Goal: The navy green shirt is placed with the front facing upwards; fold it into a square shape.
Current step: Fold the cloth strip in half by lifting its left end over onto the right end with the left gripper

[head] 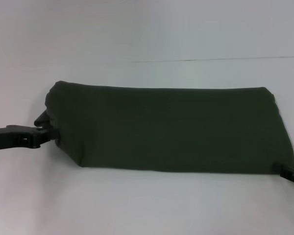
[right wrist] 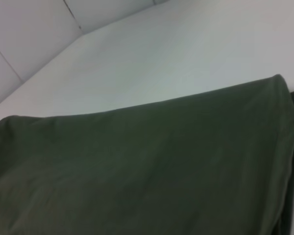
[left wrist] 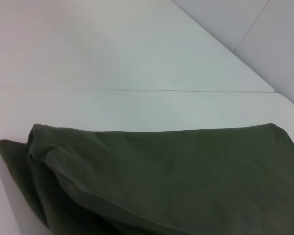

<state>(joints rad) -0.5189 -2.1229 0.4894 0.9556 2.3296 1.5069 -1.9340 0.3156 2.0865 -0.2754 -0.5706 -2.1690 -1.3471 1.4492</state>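
White worktop (head: 147, 205) fills the near part of the head view, bare and evenly lit. Lying across its middle is the shirt (head: 161, 129), a dark olive-green cloth folded into a long band that runs from the robot's left to its right, with only plain fabric facing up. Its near edge is fairly straight; its left end slants and bunches, with a small flap of cloth sticking out at the corner. The left gripper (head: 48, 131), black, reaches in from the left edge of the view and meets that bunched left end of the shirt; it appears clamped on the cloth there, though the fingers are partly hidden by the fabric. The right gripper (head: 284, 171), also black, comes in at the right edge and touches the near right corner of the shirt; whether it is clenched or released I cannot tell. From the left wrist view the shirt (left wrist: 176, 181) shows layered folds at its end, one layer lying over another. From the right wrist view the shirt (right wrist: 152, 166) is a smooth sloping sheet of green. Beyond the shirt, a thin seam (head: 215, 59) crosses the worktop, and more white surface lies behind it.
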